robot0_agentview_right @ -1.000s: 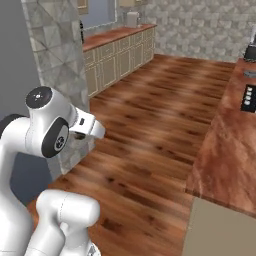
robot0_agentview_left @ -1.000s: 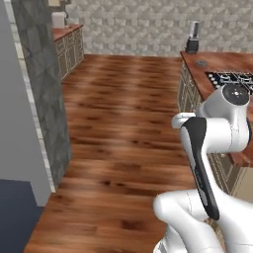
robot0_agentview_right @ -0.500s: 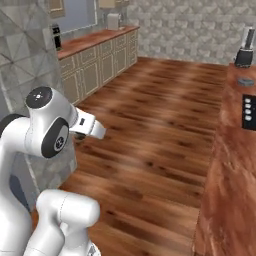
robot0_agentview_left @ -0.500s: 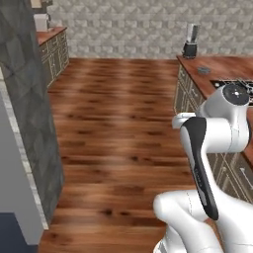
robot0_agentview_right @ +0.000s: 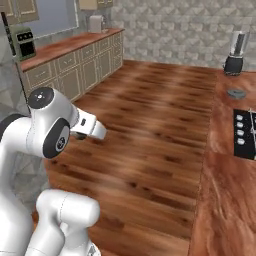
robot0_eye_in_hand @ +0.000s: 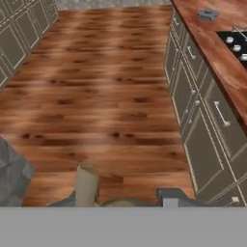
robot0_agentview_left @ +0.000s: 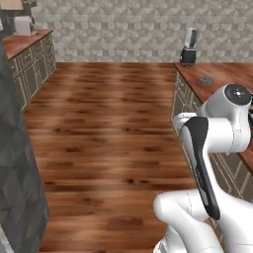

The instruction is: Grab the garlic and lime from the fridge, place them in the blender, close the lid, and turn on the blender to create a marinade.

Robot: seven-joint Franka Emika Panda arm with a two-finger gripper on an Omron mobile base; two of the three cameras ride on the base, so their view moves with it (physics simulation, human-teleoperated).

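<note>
The end effector [robot0_eye_in_hand: 126,195] hangs tucked in front of the arm, well above the wooden floor [robot0_eye_in_hand: 106,96], in what reads as a travel posture: nothing is within reach. Its two finger tips stand apart at the bottom of the hand view with what looks like a pale rounded thing [robot0_eye_in_hand: 116,203] low between them. Whether they pinch it cannot be told, since most of it is cut off by the picture edge.

Taking the stove [robot0_agentview_right: 246,133] as landmark, the lid [robot0_agentview_right: 236,93] lies flat on the tabletop [robot0_agentview_right: 225,165] just beyond the stove, knob up, left off so the jug stays open for loading. The blender [robot0_agentview_right: 235,52] stands farther along the same tabletop beyond the lid, near the back wall. Its long axis is vertical, open mouth upward, clear jug on black base. The handle's direction is too small to tell.

The judged step is transit toward the blender.
</note>
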